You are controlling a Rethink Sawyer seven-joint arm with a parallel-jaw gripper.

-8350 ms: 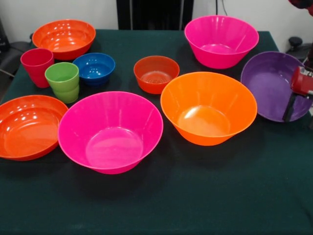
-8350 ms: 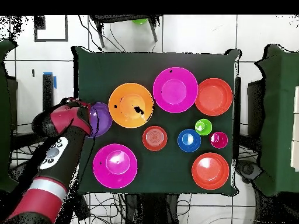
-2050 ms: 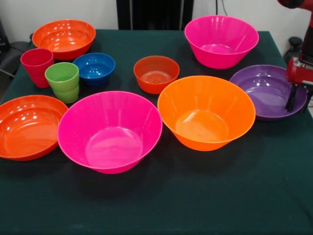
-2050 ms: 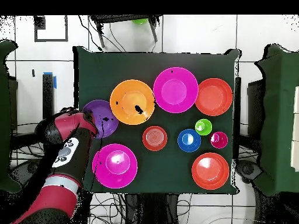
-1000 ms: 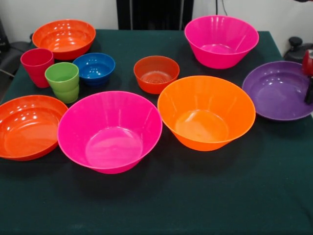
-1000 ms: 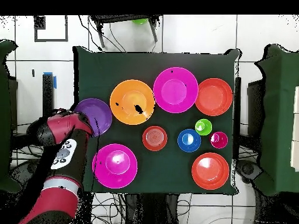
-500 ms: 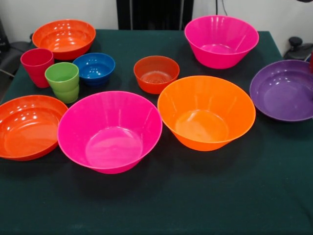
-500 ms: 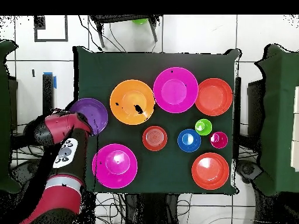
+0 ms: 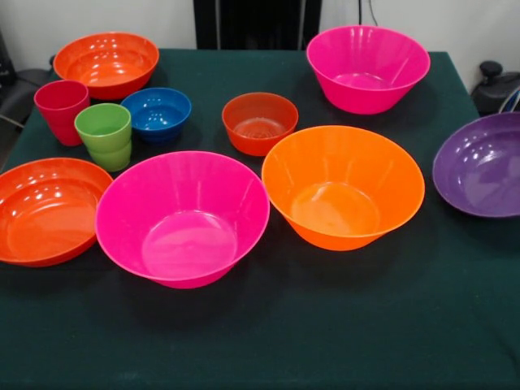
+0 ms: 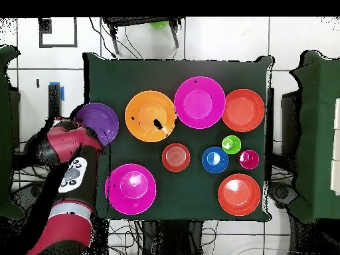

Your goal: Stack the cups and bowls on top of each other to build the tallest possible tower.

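Observation:
The purple bowl (image 9: 481, 165) is at the right edge of the front view, tipped up. From overhead this purple bowl (image 10: 98, 122) overhangs the table's left edge, and my gripper (image 10: 80, 133) is shut on its rim under the red wrist. The front view does not show the gripper. The large orange bowl (image 9: 344, 183), two hot pink bowls (image 9: 183, 218) (image 9: 367, 67), two shallow red-orange bowls (image 9: 45, 210) (image 9: 106, 63), the small red-orange bowl (image 9: 259, 122) and the blue bowl (image 9: 157, 112) stand unstacked, open side up. The red cup (image 9: 61, 110) and green cup (image 9: 104, 134) stand upright together.
A dark green cloth covers the table (image 9: 366, 325). My red arm (image 10: 66, 219) runs along the table's left side in the overhead view, beside the nearer pink bowl (image 10: 131, 188). Dark chairs stand off both sides of the table.
The purple bowl has slid away from the orange bowl toward the table's edge together with my arm. My gripper has left the front view. The orange bowl has shifted slightly; the other bowls and the cups have not moved.

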